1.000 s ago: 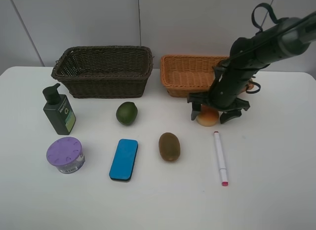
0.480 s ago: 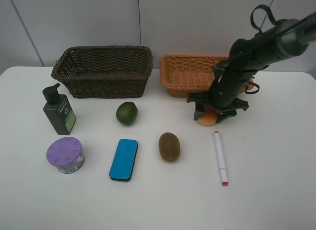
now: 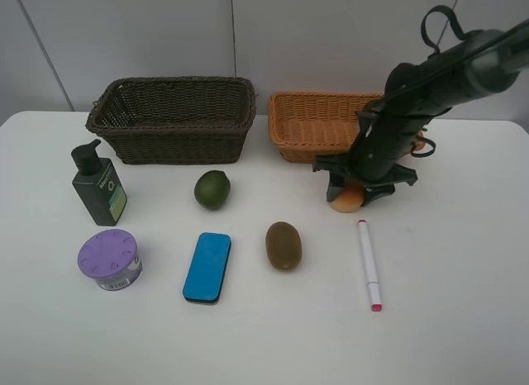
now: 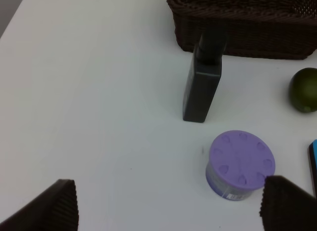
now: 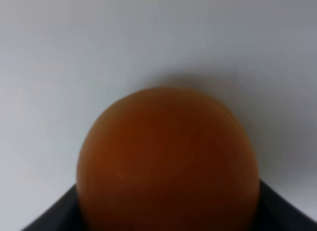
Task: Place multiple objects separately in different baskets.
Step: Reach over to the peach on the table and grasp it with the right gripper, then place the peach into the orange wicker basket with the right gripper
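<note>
My right gripper (image 3: 357, 191) is shut on the orange-red peach (image 3: 347, 200), which sits on the table just in front of the light orange basket (image 3: 310, 125). The peach (image 5: 168, 156) fills the right wrist view between the dark fingers. The dark brown basket (image 3: 169, 145) stands at the back left. In the left wrist view my left gripper (image 4: 168, 208) is open, above the table near the purple-lidded tub (image 4: 240, 164) and the pump bottle (image 4: 203, 87). The exterior view does not show the left gripper.
On the white table lie the lime (image 3: 212, 189), kiwi (image 3: 283, 244), blue eraser (image 3: 207, 267), white-pink marker (image 3: 369, 263), tub (image 3: 109, 258) and pump bottle (image 3: 99, 187). The marker lies just in front of the right gripper.
The right gripper's fingers have closed in from wide open onto the peach. The left gripper and the other objects have not moved.
</note>
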Action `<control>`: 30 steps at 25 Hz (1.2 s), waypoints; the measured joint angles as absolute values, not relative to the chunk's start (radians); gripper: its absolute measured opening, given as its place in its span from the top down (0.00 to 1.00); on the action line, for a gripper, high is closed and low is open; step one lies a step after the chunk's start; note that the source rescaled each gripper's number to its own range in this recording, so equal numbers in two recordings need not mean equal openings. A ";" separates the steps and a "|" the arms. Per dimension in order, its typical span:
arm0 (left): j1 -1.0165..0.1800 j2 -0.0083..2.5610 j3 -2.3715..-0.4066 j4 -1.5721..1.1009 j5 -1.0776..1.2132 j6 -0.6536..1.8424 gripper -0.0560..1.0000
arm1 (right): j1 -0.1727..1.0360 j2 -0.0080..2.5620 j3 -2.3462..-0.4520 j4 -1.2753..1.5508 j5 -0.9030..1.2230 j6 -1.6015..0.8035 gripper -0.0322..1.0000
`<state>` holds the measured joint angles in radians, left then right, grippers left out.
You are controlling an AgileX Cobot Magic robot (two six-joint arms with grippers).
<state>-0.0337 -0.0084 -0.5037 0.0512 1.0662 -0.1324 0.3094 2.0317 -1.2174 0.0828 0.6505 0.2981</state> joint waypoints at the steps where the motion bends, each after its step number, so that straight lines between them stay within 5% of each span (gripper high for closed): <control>1: -0.034 -0.008 -0.504 0.051 1.066 -0.132 0.03 | 0.309 2.016 -1.217 0.084 0.663 0.298 0.38; 14: -0.034 -0.008 -0.504 0.051 1.066 -0.132 0.03 | 0.299 1.910 -1.500 -0.095 0.904 0.298 0.38; 30: -0.034 -0.008 -0.504 0.051 1.066 -0.132 0.03 | 0.159 2.129 -1.599 -0.202 0.748 0.270 0.38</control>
